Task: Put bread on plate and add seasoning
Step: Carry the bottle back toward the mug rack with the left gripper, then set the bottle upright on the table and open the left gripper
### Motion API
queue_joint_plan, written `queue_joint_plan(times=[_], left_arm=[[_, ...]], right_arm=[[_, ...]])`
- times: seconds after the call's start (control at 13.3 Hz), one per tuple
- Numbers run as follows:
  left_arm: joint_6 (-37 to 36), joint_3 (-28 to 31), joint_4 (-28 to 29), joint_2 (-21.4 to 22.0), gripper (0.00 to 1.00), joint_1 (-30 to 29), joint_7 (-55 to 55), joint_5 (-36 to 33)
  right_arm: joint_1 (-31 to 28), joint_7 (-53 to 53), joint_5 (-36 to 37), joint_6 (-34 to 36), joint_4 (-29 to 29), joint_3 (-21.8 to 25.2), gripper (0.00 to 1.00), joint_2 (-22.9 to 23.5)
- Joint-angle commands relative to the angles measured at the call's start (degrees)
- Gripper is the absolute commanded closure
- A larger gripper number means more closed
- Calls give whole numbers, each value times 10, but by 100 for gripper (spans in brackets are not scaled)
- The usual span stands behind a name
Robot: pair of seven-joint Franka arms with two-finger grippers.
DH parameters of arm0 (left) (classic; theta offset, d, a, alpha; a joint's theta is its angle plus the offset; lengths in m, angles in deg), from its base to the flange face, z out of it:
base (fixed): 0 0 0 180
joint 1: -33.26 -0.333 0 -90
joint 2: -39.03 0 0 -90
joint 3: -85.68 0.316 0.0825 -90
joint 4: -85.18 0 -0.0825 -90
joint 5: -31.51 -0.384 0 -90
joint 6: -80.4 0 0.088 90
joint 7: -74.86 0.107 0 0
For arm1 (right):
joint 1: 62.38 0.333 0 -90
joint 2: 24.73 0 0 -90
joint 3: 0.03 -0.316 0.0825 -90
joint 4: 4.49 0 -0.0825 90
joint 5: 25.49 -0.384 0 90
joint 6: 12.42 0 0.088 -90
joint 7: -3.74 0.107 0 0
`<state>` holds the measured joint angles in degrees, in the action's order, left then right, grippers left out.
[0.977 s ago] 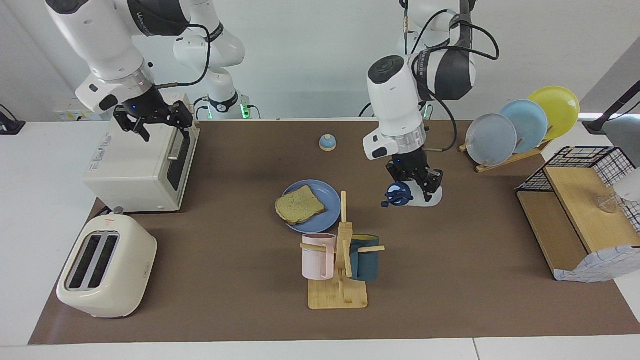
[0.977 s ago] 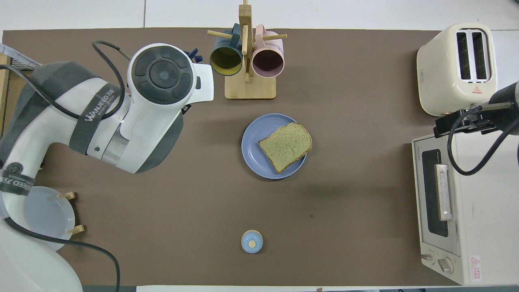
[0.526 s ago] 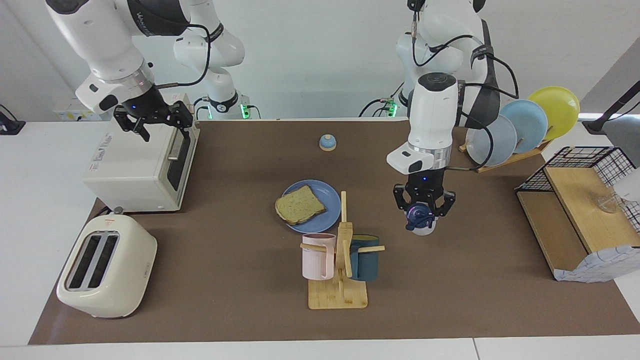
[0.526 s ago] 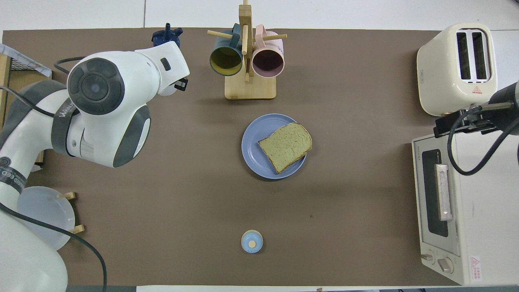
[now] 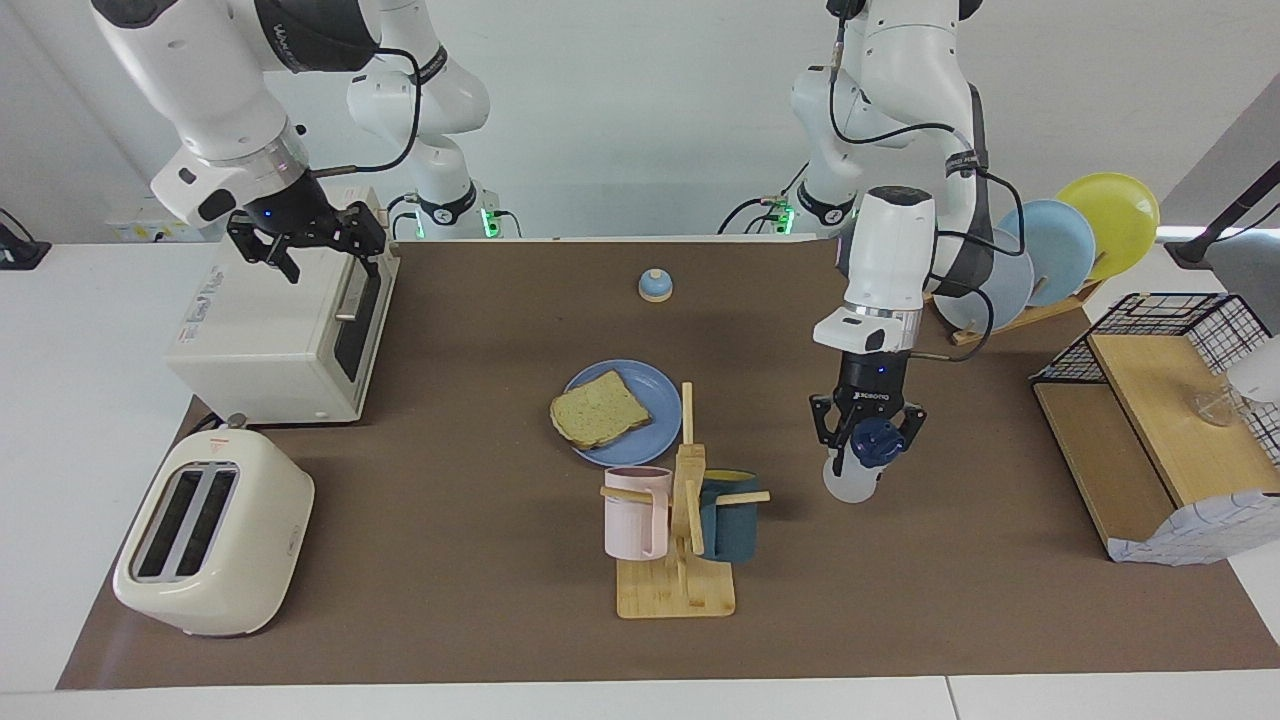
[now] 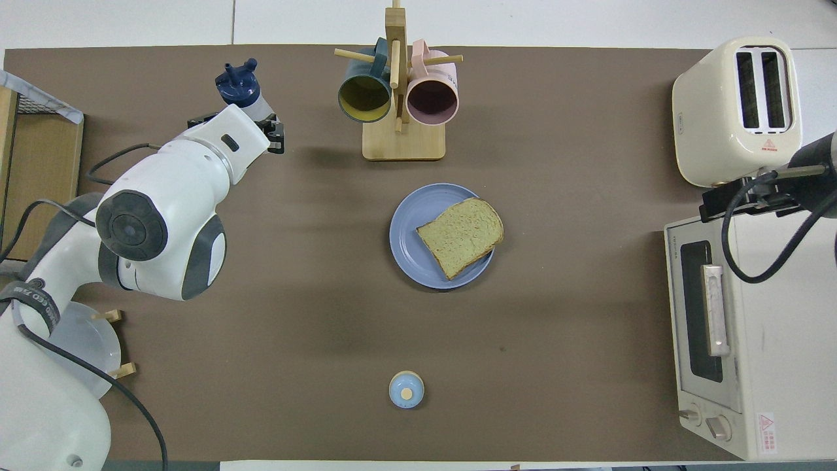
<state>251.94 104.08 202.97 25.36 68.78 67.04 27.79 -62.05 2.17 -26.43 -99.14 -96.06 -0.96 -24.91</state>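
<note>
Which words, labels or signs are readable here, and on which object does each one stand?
"WANJ...", rest hidden: black band on the right arm.
Red warning triangle, words below too small: toaster.
Red sticker, too small to read: toaster oven.
White print on the left hand: too small to read.

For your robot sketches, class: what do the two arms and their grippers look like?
Both arms are glossy white with rounded joints, dark grey bands and black cables looped outside. The left arm bears white lettering on its dark band. A silver ring and dark oval sit above each black, two-fingered gripper: the left gripper and the right gripper.
</note>
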Motion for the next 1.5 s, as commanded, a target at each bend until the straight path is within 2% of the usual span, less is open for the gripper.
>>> queue_joint_plan(times=[0.0,0.15,0.3,0.6,0.98,1.28,1.43], left_arm=[[135,-8,24,-54,100,1,-7,18],[192,-12,26,-84,100,-5,-7,17],[196,-11,30,-88,100,-6,-6,15],[236,-34,26,-131,100,-35,-7,13],[240,-78,29,-135,100,-77,-7,13],[245,-79,28,-146,85,-77,-7,13],[245,-79,28,-146,69,-76,-7,13]], right_arm=[[-5,-16,1,-5,-17,0,0,-14],[-5,-16,1,-5,-17,0,0,-14],[-5,-16,1,-5,-17,0,0,-14],[-5,-16,0,-4,-17,0,0,-14],[-5,-16,0,-5,-17,0,0,-14],[-5,-16,0,-5,-16,0,0,-14],[-5,-16,0,-5,-17,0,0,-14]])
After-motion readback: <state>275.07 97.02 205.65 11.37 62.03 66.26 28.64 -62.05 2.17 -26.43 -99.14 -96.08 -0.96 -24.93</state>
